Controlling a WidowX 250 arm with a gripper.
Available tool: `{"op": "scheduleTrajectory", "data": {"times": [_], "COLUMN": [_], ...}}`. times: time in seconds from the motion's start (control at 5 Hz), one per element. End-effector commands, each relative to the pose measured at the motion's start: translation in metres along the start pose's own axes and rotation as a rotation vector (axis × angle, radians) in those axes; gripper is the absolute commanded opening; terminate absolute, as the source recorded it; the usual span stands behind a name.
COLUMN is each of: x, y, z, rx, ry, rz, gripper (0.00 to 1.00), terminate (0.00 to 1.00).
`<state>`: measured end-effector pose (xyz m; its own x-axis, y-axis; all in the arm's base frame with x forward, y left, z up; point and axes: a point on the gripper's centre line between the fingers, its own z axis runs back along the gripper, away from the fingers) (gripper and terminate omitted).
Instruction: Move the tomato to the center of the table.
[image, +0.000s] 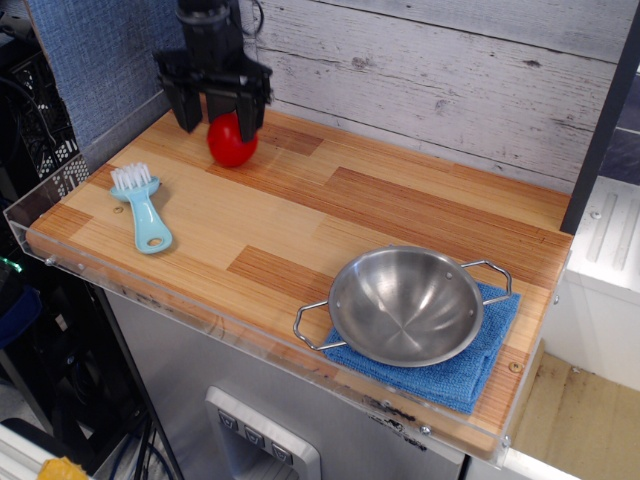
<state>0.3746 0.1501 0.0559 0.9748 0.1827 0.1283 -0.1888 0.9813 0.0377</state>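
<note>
Red tomato (231, 142) sits on my table (300, 225) at the far left corner, well away from the middle. I've got the gripper (217, 115) spread wide above it, gripping nothing; one finger overlaps the tomato's top. Brush (143, 207) lies near the left edge, steel bowl (405, 305) on the blue cloth (450, 365).

No readable text, labels, brands or numbers on anything.

Glossy red tomato (231, 142), wood-grain table (300, 215), shiny steel bowl (405, 304), blue cloth (470, 370).
</note>
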Motion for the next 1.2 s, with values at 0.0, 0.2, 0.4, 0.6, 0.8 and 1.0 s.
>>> {"op": "scheduleTrajectory", "data": {"times": [0.0,0.2,0.4,0.6,0.8,1.0], "x": [-0.007,-0.012,-0.018,-0.022,-0.025,-0.026], "y": [0.012,0.007,0.005,0.005,0.005,0.006], "z": [0.056,0.071,0.08,0.087,0.09,0.091], "rx": [-0.025,-0.036,-0.055,-0.061,-0.06,-0.062], "ry": [-0.097,-0.094,-0.084,-0.088,-0.089,-0.061], "rz": [-0.014,-0.041,-0.064,-0.075,-0.083,-0.117], "gripper": [1.0,1.0,1.0,1.0,1.0,1.0], "terminate": [0.0,0.0,0.0,0.0,0.0,0.0]}}
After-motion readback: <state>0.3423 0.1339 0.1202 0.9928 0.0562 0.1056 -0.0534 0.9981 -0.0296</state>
